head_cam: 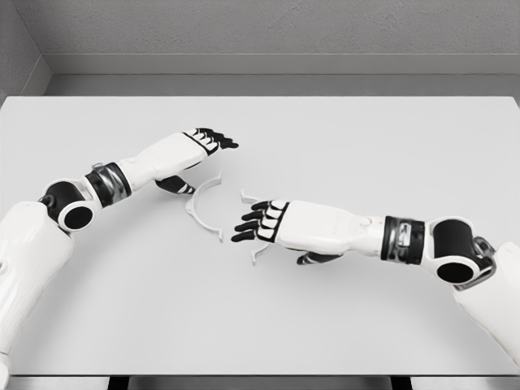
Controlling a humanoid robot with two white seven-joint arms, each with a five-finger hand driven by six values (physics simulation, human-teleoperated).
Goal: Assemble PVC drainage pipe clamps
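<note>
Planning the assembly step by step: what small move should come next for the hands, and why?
Probably lower the right hand and close its fingers on the clamp half partly hidden beneath it. Both hands look open and hold nothing; the other clamp half lies free on the table beside the left hand.

The right hand (272, 226) covers most of the second white curved plastic clamp half (258, 253), so only its tips poke out. Both white arms run off the picture's sides, and the pale grey table (341, 325) gets cropped too.

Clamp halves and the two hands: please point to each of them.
Left clamp half (201, 213), head view, middle of arc.
Right clamp half (258, 257), head view, lower end.
Left hand (205, 140), head view, knuckles.
Right hand (268, 222), head view, knuckles.
</note>
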